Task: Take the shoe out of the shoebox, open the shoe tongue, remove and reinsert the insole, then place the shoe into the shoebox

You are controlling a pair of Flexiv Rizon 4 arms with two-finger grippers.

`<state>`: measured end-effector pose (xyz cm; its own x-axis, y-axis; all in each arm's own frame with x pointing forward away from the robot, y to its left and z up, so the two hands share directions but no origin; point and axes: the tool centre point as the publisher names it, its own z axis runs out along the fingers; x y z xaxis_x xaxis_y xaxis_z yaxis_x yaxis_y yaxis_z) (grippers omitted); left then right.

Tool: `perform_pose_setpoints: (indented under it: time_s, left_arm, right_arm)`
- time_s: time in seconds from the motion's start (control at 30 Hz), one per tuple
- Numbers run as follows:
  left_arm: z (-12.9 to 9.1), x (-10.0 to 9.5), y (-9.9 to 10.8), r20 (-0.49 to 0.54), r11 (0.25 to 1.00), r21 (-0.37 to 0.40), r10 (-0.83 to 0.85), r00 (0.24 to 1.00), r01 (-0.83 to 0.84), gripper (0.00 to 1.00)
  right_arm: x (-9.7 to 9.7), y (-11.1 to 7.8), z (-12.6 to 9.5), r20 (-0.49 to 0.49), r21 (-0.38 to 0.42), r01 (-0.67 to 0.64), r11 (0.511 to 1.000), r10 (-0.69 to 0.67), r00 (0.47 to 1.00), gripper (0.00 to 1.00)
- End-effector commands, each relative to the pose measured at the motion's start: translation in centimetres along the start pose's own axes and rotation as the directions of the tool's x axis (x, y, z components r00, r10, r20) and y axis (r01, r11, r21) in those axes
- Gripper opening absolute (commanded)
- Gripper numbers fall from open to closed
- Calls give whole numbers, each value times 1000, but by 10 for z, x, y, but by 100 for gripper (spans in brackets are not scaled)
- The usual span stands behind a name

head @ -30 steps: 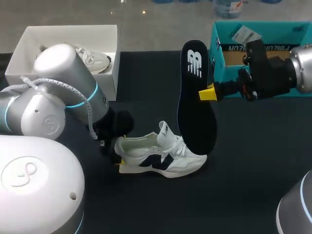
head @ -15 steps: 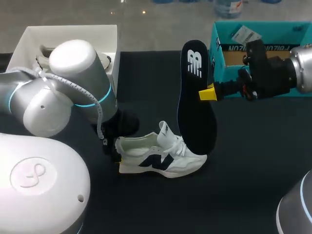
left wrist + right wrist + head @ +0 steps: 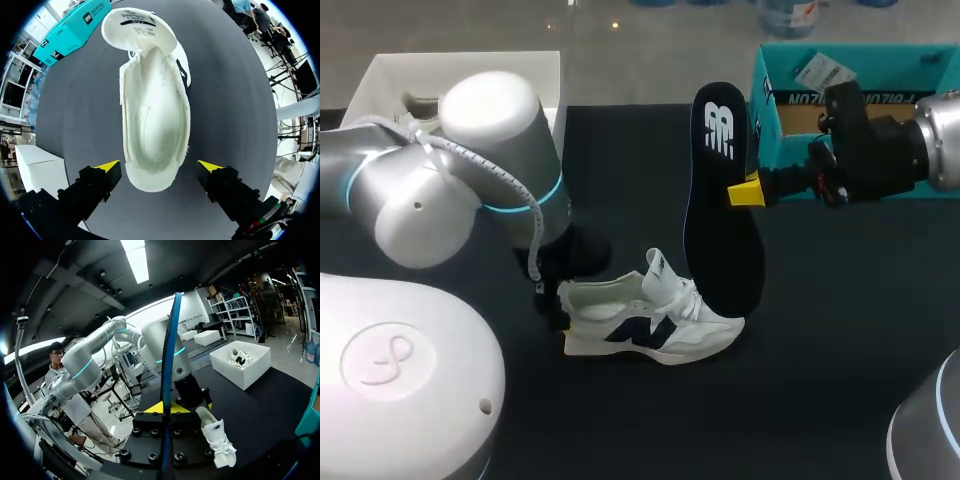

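Note:
A white shoe [image 3: 650, 325] with a navy logo lies on the dark table, its inside bare and its tongue [image 3: 139, 22] folded forward. My left gripper [image 3: 561, 312] is at the shoe's heel. In the left wrist view this gripper [image 3: 158, 166] stands open, a yellow tip on each side of the heel [image 3: 152, 182]. My right gripper [image 3: 745, 191] is shut on the dark insole [image 3: 723, 210] and holds it upright above the shoe's toe. The right wrist view shows the insole [image 3: 168, 365] edge-on between the fingers, with the shoe [image 3: 218, 438] below.
A teal shoebox [image 3: 770, 110] stands at the back right, behind the right arm. At the back left a white box [image 3: 545, 150] holds another white shoe, partly hidden by my left arm [image 3: 470, 170]. The white box [image 3: 243, 371] also shows in the right wrist view.
My left arm's elbow has swung to the right and farther back, while its gripper stays at the shoe's heel. The right arm and the insole have not moved.

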<state>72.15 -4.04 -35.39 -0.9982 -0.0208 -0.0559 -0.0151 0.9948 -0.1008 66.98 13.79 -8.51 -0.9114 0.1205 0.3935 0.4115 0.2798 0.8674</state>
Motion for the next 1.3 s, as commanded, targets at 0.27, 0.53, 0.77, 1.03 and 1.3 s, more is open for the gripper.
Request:
perform_pose_setpoints:
  time_s: [0.27,0.53,0.77,1.03,1.3]
  left_arm:
    - [0,1,0,2,1000,-3,0,1000,0,100]
    - [-6,-7,-4,4,1000,29,-11,1000,10,100]
    - [-15,-20,-21,8,998,68,-12,1000,12,100]
    - [-8,-42,-59,16,996,86,16,1000,-17,100]
    - [21,-58,-85,-9,995,96,10,1000,-9,70]
  right_arm:
    - [0,0,1,1,2,-1,1000,1,1000,0]
    - [0,0,1,1,2,-1,1000,1,1000,0]
    - [0,0,1,1,2,-1,1000,1,1000,0]
    - [0,0,1,1,2,-1,1000,1,1000,0]
    - [0,0,1,1,2,-1,1000,1,1000,0]
